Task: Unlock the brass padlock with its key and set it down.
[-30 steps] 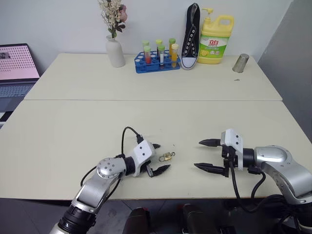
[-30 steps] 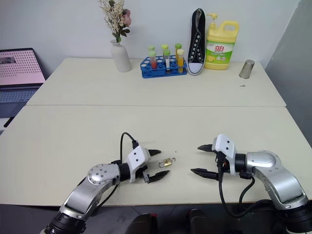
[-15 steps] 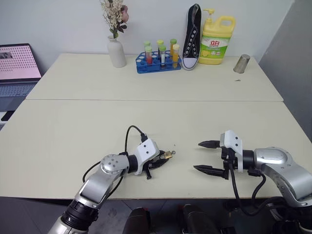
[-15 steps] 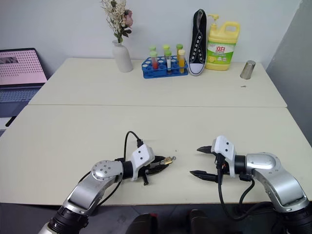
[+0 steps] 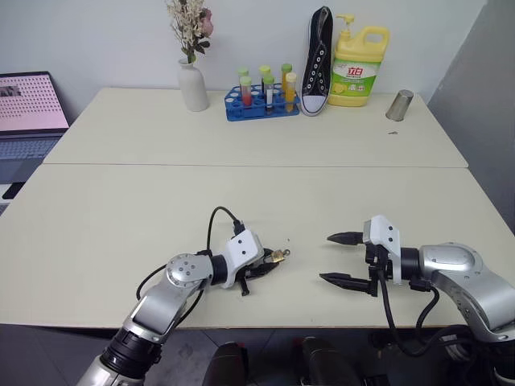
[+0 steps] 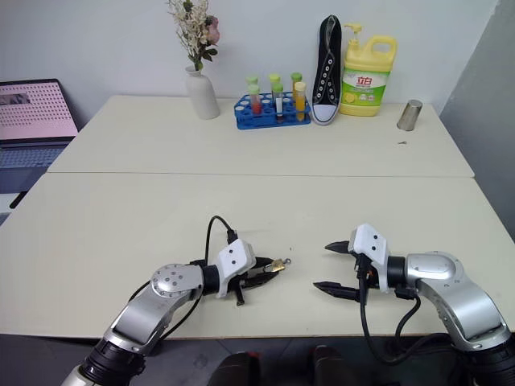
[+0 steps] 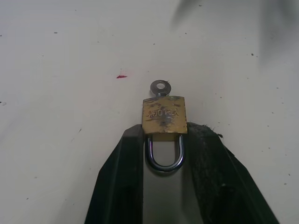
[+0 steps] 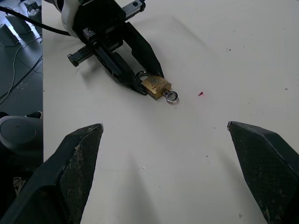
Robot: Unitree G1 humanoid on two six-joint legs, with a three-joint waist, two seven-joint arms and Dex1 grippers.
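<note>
- A blue plastic test-tube rack (image 5: 259, 104) stands at the far edge of the pale cream table (image 5: 121, 209), holding several upright tubes with green, yellow and orange contents or caps; exact tube count is hard to tell.
- A white ceramic vase (image 5: 192, 86) beside the rack holds a bunch of dried flowers (image 5: 187, 24).
- A yellow plastic detergent jug with a pump top (image 5: 357, 55) stands on the other side of the rack, with a black canvas sneaker (image 5: 316, 60) propped upright between them.
- A small grey metal cup (image 5: 398, 104) sits apart, near the table's far right corner; its contents cannot be seen.
- An open laptop with a pink screen (image 5: 30, 104) sits at the far left.
- The tiny golden-brass padlock (image 7: 164, 117) lies on the near part of the table, its silvery shackle (image 7: 164, 154) pointing back between the left gripper's fingers and a small silver key (image 7: 160, 87) sticking out of its far end.
- The left gripper (image 5: 264, 263) lies low over the table, reaching forward and to the right, its two black fingers (image 7: 122, 177) pinching the padlock body at the shackle end, one on each side.
- The right gripper (image 5: 336, 257) hovers just above the table, pointing left toward the padlock, well apart from it, fingers spread wide and holding nothing.
</note>
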